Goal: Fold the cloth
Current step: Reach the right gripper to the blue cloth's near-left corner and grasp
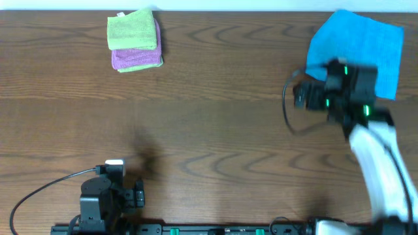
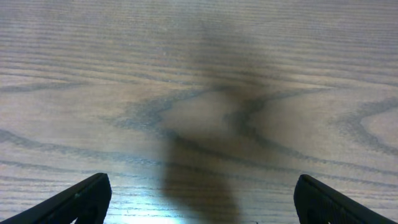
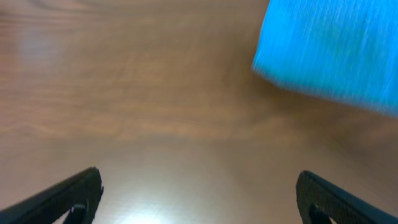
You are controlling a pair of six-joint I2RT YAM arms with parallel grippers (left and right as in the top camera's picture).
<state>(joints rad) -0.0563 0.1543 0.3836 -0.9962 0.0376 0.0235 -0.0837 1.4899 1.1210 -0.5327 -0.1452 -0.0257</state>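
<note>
Right gripper was spread wide, empty, with the fuzzy sky-blue square terry cloth just ahead and to its right, at the brown wooden table's far right edge, probably not touching (blurry). Left gripper, open too, was well away.

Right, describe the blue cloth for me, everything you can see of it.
The cloth is a plain, bright sky-blue towel, soft-looking, with no pattern. It seems to lie flat on the wooden table at the far right, turned askew, its top at the table's far edge. From overhead the right arm covers its near left corner. In the wrist view the right gripper is open and the cloth sits ahead of it, not between the fingers; nothing grips it.
</note>
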